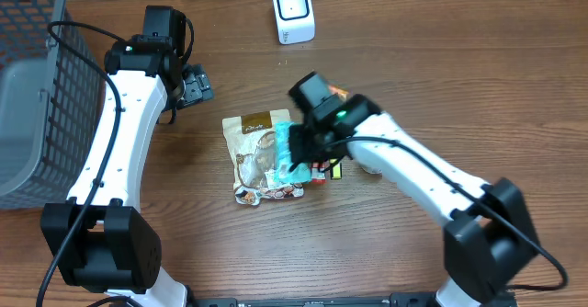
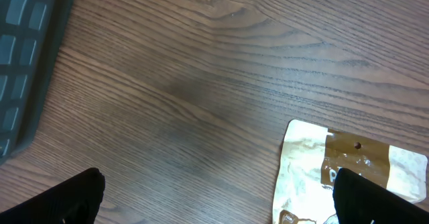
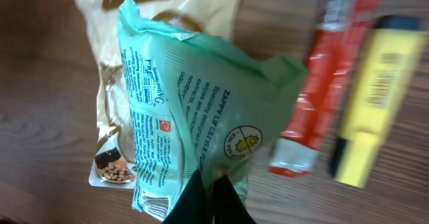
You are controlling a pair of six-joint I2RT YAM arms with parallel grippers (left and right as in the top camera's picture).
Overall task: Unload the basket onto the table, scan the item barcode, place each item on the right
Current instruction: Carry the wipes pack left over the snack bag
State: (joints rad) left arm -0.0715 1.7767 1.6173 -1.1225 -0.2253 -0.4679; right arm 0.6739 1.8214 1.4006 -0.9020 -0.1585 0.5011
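Note:
My right gripper [image 3: 209, 197] is shut on the bottom edge of a mint-green packet [image 3: 201, 96], which sits a little above the table; a barcode [image 3: 153, 204] shows near its lower left corner. From overhead the green packet [image 1: 292, 155] hangs under the right gripper [image 1: 308, 146], over a cream-and-brown snack pouch [image 1: 253, 155]. The white scanner [image 1: 293, 11] stands at the far edge of the table. My left gripper [image 2: 224, 200] is open over bare wood, with the pouch [image 2: 308, 163] under its right finger. Overhead, the left gripper [image 1: 195, 85] is up and left of the pouch.
A red tube [image 3: 322, 83] and a yellow marker-like item [image 3: 375, 96] lie on the wood right of the packet. A grey plastic basket [image 1: 32, 86] fills the left side of the table, and its corner [image 2: 27, 49] shows in the left wrist view.

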